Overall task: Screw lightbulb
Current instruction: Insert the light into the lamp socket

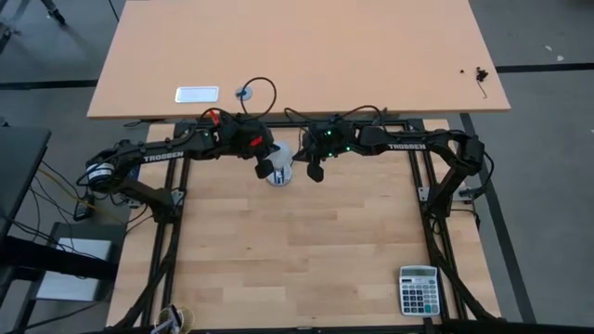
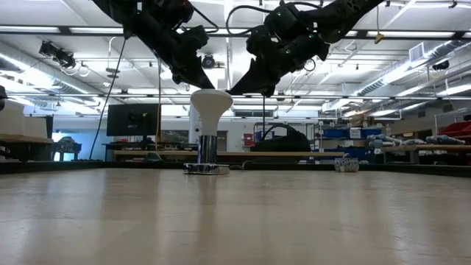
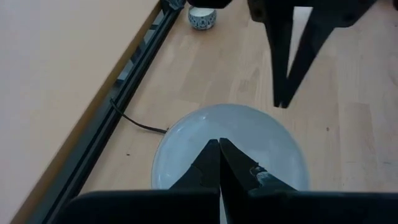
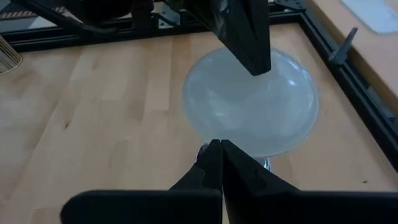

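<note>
Standing upright at the centre of the low view, the lightbulb (image 2: pixel 210 109) rests neck-down in a metal socket base (image 2: pixel 206 168) on the wooden table (image 2: pixel 235 221), its wide white head uppermost. In the high view it sits just above the frame's centre, between the two arms. The left gripper (image 2: pixel 197 79) hangs just above the head on its left, and the right gripper (image 2: pixel 239 85) hangs at the upper right of the head; both have their fingers pressed together, holding nothing, and neither touches the glass in the low view.

For the turning step, judged from this pose, a gripper would have to spread its fingers first, then descend around the widest part of the head, squarely on the bulb's axis, so that twisting does not tip the bulb or drag the base. The free arm could steady the base.

How far the neck is already threaded cannot be told: the joint is small in the low view and hidden under the head in both wrist views. The black cord (image 3: pixel 134 121) runs out of sight beneath the bulb. A calculator (image 1: pixel 419 289) lies at the lower right of the high view.
</note>
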Robot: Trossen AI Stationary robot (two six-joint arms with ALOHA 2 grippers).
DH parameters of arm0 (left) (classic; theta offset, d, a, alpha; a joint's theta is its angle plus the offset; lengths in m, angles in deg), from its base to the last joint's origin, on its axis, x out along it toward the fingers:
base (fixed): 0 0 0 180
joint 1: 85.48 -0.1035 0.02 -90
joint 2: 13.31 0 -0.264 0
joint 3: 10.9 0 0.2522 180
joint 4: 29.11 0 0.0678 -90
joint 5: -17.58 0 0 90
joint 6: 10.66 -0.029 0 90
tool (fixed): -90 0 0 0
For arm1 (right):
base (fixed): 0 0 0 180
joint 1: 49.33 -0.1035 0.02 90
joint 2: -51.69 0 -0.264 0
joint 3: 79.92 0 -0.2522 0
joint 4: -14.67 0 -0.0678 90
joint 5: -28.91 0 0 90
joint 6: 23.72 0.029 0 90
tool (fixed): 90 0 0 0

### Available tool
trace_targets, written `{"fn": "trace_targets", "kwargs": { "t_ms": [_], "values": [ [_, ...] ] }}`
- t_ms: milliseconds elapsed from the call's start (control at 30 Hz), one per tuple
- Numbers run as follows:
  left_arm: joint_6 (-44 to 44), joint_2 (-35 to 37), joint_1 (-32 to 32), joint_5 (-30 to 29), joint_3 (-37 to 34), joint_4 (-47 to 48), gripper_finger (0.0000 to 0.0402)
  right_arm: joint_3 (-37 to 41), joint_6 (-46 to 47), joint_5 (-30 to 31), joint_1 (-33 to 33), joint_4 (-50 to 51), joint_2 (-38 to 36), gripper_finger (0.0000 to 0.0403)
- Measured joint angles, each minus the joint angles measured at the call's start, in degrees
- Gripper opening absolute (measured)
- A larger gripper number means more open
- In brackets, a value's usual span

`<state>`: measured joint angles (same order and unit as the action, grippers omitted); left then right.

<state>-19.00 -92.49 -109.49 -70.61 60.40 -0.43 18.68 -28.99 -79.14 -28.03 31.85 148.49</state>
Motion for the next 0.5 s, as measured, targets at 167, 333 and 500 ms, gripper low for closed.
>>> {"fn": "trace_targets", "kwargs": {
  "t_ms": [167,333,500],
  "values": [
    [0.0,-0.02,0.0,0.0,0.0,-0.48,0.0,0.0,-0.67,1.7,-0.69,0.62,0.0,0.0008],
    [0.0,-0.02,0.0,0.0,0.0,-0.4,0.0,0.0,-0.7,1.75,-0.57,0.6,0.0,0.0008],
    [0.0,0.0,0.0,0.0,0.0,-0.19,0.0,0.0,0.46,1.92,-0.54,0.48,0.0,0.0008]
  ]
}}
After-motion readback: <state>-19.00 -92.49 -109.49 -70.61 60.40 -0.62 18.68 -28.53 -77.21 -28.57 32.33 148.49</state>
